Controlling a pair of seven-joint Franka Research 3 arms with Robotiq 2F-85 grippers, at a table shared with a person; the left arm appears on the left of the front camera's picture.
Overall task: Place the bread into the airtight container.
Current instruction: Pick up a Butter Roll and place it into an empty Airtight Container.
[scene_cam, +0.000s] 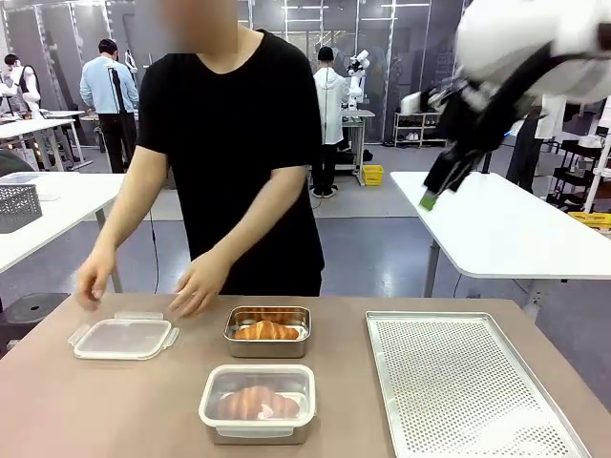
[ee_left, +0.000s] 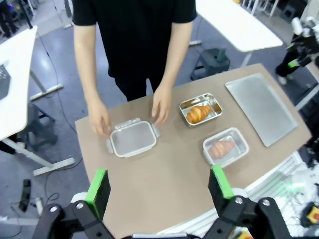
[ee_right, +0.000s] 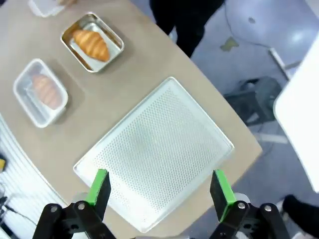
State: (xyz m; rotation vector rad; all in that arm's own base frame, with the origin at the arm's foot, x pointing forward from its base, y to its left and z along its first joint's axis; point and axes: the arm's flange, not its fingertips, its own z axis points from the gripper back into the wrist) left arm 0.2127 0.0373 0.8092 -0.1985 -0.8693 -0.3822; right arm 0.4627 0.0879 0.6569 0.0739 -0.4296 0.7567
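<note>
Pretty clearly a robotics lab or some open-plan test hall, not a kitchen, even with food out. The floor [scene_cam: 382,258] is smooth grey-blue, industrial looking, and plain white work tables [scene_cam: 496,224] stand all around the brown table [scene_cam: 115,401] in the middle. Glass partition walls [scene_cam: 372,48] run along the back. People [scene_cam: 108,95] stand at other tables farther off, busy with gear. There's a yellow crate [scene_cam: 372,175] on the floor, shelving [scene_cam: 415,129] with stuff along the back wall, and a grey basket [scene_cam: 17,205] on a side table. A loose cable [ee_left: 47,179] trails across the floor too.
</note>
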